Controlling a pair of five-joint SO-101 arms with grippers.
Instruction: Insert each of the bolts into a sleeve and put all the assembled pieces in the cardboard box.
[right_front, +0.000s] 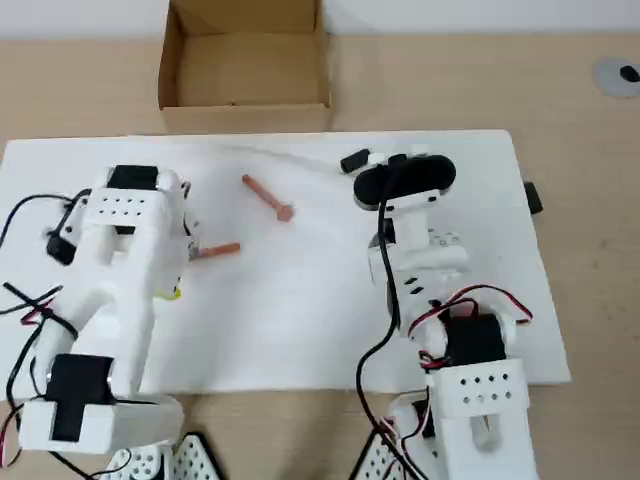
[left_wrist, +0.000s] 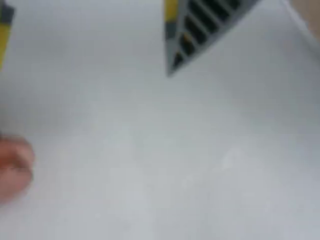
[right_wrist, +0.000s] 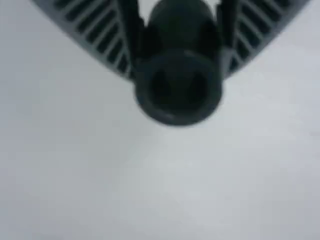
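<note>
Copper bolt (right_front: 267, 196), black sleeve (right_wrist: 178, 90)

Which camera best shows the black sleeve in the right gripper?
The right wrist view: the sleeve faces it end-on, its hollow opening plain. The high view shows it as a small dark stub. The left wrist view faces the white sheet and a bolt end.
</note>
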